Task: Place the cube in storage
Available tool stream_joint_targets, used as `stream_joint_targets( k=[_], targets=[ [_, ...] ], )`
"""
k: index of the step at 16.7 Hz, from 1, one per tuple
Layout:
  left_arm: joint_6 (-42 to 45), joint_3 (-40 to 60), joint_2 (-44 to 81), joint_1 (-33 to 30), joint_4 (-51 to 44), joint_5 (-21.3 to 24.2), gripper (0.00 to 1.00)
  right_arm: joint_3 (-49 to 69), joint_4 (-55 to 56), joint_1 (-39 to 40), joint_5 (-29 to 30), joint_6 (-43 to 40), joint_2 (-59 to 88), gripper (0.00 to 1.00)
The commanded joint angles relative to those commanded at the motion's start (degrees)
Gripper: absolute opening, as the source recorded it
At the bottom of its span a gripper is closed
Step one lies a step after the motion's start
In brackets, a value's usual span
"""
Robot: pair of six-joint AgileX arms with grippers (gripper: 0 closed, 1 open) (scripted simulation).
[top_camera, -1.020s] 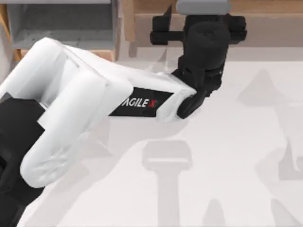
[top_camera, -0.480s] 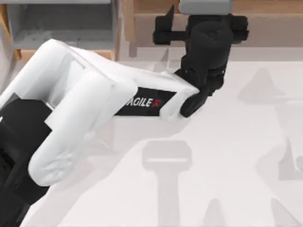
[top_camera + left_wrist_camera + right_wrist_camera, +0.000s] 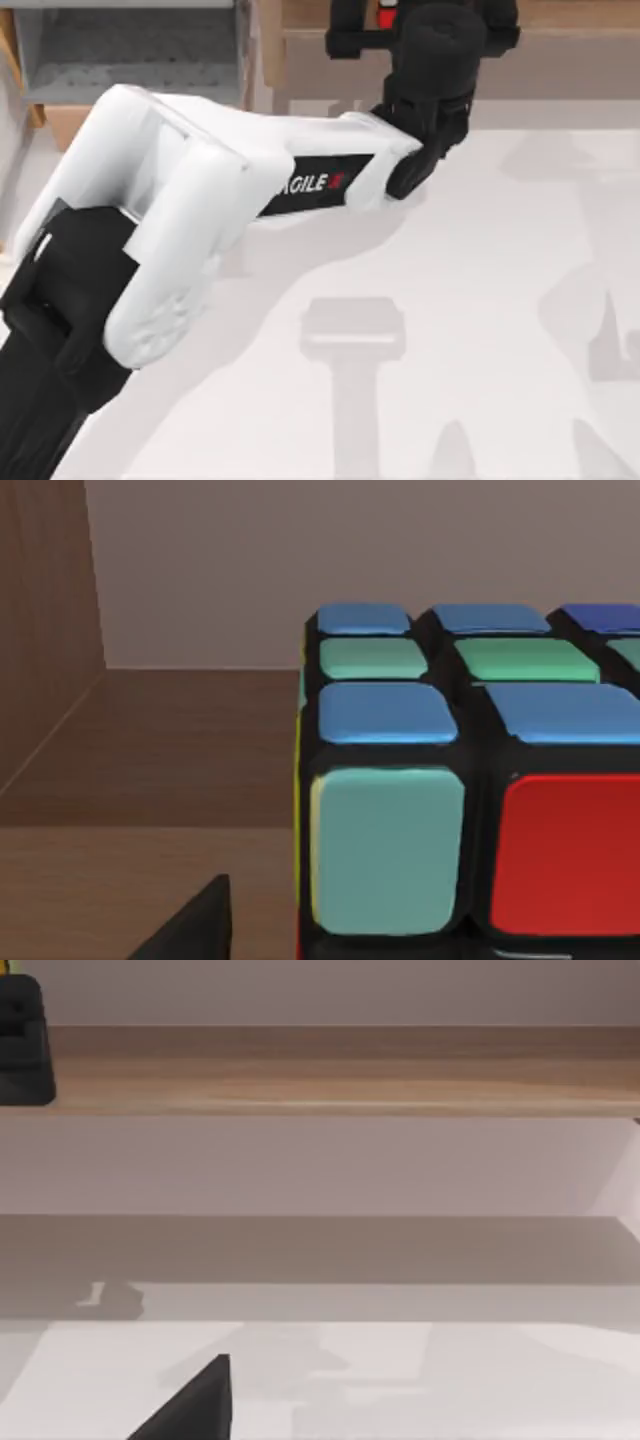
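- Left arm, white with black AGILEX label, reaches from the near left across the white counter (image 3: 480, 300) to the far edge.
- Left end effector (image 3: 420, 25) sits over the long brown wooden shelf (image 3: 570, 15) at far centre; whether its fingers are wide or narrow cannot be told.
- Small puzzle cube (image 3: 470, 780) with black grid, blue, green and red stickers sits close in front of the left wrist camera, on brown wood; a red bit (image 3: 385, 15) shows beside the end effector.
- Grey-interior storage compartment (image 3: 130, 50) at far left, well apart from the cube.
- Right wrist view faces the shelf.
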Motion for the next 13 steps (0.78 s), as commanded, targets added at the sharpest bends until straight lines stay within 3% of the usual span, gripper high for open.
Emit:
stream_joint_targets(
  k=[5,13],
  targets=[
    [-0.02,1.24,0.69,0.33,-0.6,0.34,1.0,0.0,0.0,0.0,0.0,0.0,0.0,1.0],
    [-0.02,1.24,0.69,0.33,-0.6,0.34,0.4,0.0,0.0,0.0,0.0,0.0,0.0,1.0]
  ],
)
